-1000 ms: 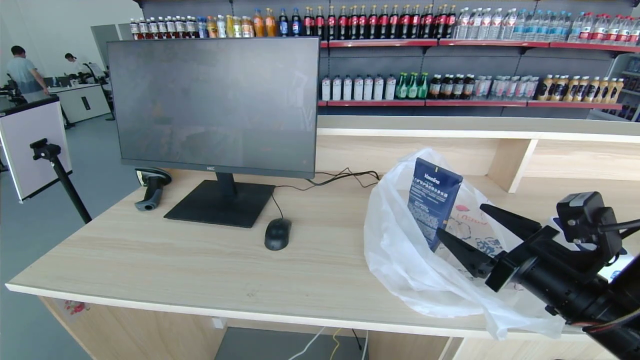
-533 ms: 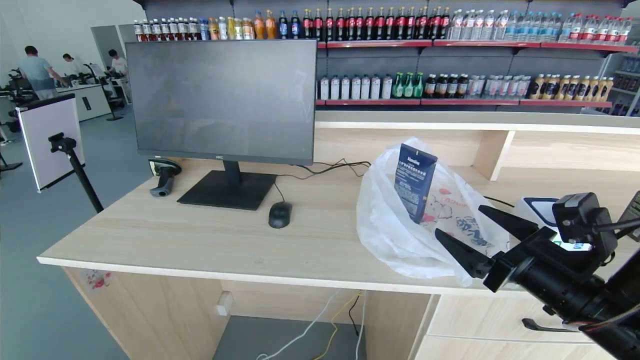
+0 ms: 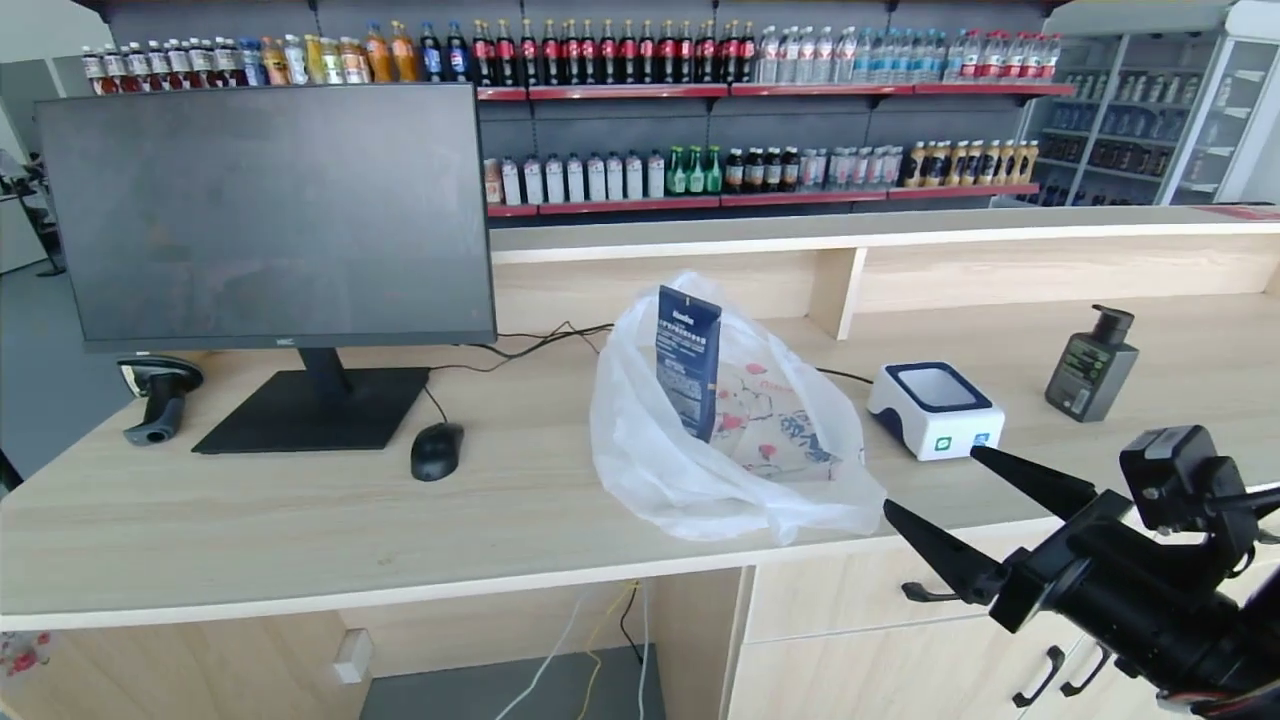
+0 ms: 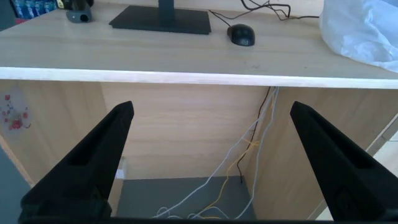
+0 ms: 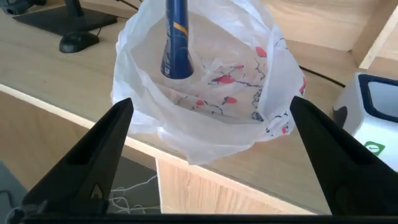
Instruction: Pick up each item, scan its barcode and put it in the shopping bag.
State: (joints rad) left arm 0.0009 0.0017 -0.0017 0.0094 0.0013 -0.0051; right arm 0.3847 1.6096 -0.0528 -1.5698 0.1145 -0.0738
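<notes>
White shopping bag (image 3: 668,478) sits at the counter (image 3: 300,540) edge, right gripper (image 3: 930,478) spread and empty just off it.

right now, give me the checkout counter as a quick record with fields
bag: shopping bag, open, lying on the counter
in bag: blue pouch, standing upright
scanner: white scanner box, on the counter to the robot's right of the bag
outside bag: pump bottle, upright, further right
right gripper: open, empty, near the bag's front right
left gripper: open, empty, low in front of the counter edge
</notes>
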